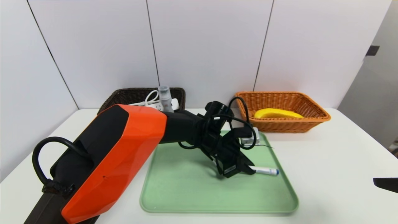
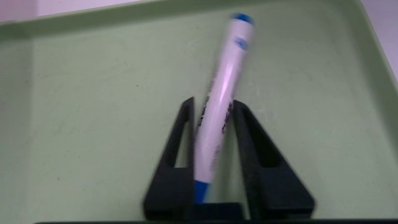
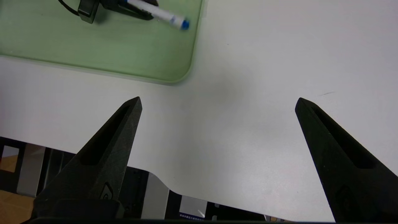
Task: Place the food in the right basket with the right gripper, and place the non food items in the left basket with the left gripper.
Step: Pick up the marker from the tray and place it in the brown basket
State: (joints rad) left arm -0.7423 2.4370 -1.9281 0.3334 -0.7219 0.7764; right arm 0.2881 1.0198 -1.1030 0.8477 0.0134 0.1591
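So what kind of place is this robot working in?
Probably a lab or test bench, not a home: a bare white table against plain white wall panels, with a green tray and two wicker baskets, dark brown and orange, laid out for sorting.

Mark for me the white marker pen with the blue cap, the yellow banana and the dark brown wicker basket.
White marker pen with blue cap [image 2: 222, 93]: left wrist view, mid-barrel.
Yellow banana [image 1: 276, 113]: head view, middle of its upper side.
Dark brown wicker basket [image 1: 126, 95]: head view, inner back wall.
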